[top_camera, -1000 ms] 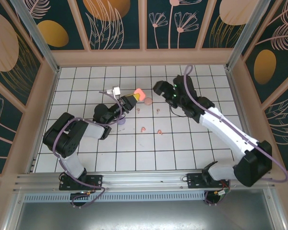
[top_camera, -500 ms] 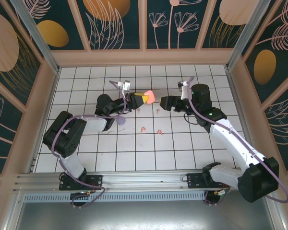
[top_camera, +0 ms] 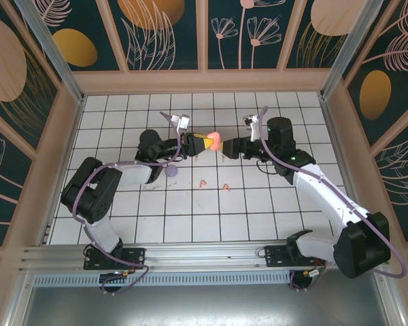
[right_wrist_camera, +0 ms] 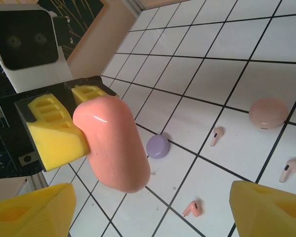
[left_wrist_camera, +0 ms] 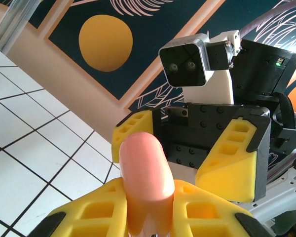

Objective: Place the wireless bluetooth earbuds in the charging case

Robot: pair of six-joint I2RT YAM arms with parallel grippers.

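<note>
Two tools meet above the table (top_camera: 258, 204), a case held between them.
We see the left tool (top_camera: 205, 142) pinching the coral case (right_wrist_camera: 116, 143) in mid-air. The right tool (top_camera: 230, 147) faces it with fingers spread, just beside the case. The earbuds (right_wrist_camera: 217, 135) lie scattered on the table beneath them, near a lilac case (right_wrist_camera: 158, 146) and a pale pink case (right_wrist_camera: 268, 112). Since a second ago, the right tool has swung in from farther back, and the left tool has carried the coral case toward it.

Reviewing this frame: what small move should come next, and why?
Probably the right gripper eases forward and closes on the free end of the coral case. The left gripper holds that case aloft by its other end, and the right fingers stand open, facing it without touching.
</note>
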